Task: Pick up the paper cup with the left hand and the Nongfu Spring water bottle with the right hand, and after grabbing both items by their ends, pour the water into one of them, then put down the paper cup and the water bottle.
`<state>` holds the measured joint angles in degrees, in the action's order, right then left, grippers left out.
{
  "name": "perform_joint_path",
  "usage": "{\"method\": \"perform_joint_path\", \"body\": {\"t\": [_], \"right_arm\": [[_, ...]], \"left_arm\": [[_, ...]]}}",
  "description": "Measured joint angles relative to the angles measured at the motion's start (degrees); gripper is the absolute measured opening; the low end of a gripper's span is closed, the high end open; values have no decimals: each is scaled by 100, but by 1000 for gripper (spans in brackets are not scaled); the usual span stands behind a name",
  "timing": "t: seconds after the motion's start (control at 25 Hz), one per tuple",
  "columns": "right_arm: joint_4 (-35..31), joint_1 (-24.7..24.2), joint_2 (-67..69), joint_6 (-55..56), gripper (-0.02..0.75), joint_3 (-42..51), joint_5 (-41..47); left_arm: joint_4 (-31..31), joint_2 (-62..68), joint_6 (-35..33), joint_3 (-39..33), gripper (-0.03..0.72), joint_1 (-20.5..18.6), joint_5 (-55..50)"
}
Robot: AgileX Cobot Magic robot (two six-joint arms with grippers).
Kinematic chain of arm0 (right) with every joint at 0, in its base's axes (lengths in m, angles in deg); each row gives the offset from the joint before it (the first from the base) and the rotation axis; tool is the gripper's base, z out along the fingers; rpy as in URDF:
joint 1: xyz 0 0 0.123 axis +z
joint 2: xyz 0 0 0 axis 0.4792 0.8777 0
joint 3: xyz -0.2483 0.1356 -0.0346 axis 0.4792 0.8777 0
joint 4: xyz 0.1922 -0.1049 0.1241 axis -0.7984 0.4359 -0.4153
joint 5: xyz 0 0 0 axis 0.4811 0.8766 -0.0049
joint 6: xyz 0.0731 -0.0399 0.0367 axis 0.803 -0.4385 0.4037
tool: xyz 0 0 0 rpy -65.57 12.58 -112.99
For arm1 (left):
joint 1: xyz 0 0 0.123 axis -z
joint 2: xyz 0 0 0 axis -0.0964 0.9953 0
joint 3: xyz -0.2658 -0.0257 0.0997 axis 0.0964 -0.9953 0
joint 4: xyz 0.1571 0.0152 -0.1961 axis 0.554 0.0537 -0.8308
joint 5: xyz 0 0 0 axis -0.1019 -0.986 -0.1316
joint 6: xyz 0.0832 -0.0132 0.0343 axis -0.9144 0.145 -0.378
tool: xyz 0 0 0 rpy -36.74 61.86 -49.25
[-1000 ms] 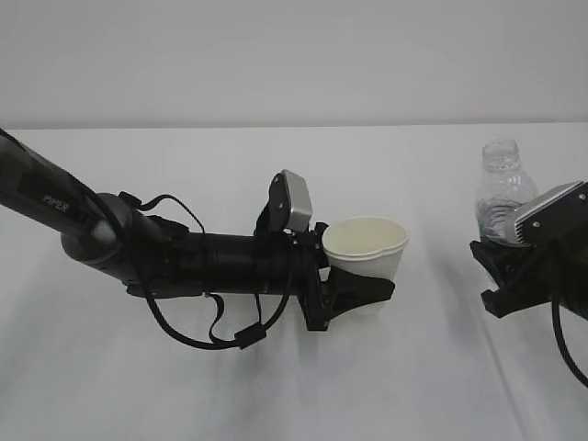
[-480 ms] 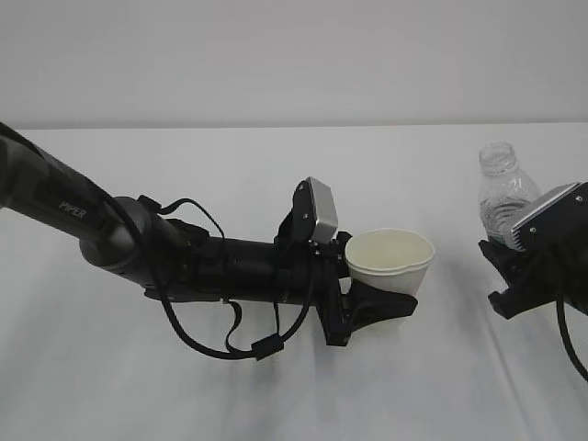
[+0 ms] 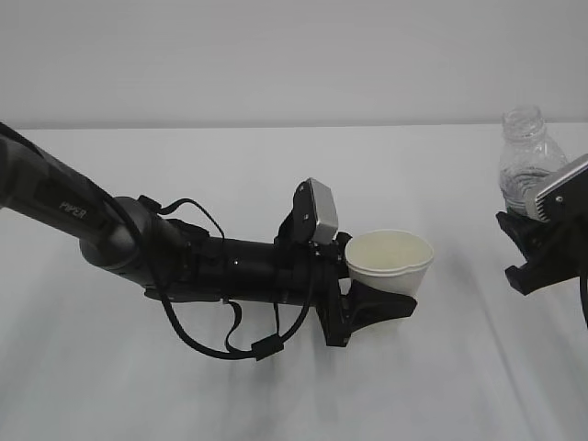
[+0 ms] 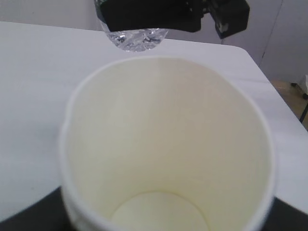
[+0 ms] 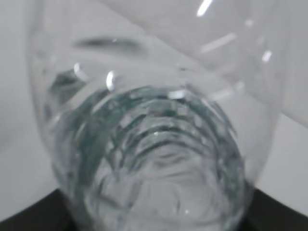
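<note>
White bench (image 3: 276,404) and a pale wall are filling the background. Right of centre, the left hand (image 3: 372,308) is clasping the paper cup (image 3: 390,266) low on its wall, upright and lifted; the cup looks light and easily crushed, so a gentle hold near the base suits it. At far right, the right hand (image 3: 542,253) is gripping the Nongfu Spring water bottle (image 3: 525,161) around its lower body, upright, uncapped, thin-walled and probably slippery.
</note>
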<state>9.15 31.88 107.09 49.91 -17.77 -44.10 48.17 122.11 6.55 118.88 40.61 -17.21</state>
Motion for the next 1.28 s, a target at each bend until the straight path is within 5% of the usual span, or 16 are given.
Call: {"method": "perform_joint_path", "body": {"t": [1.28], "right_arm": [[-186,0,-12,-2029,413,2,797]], "left_arm": [[133,0,217,162,440,234,-219]]}}
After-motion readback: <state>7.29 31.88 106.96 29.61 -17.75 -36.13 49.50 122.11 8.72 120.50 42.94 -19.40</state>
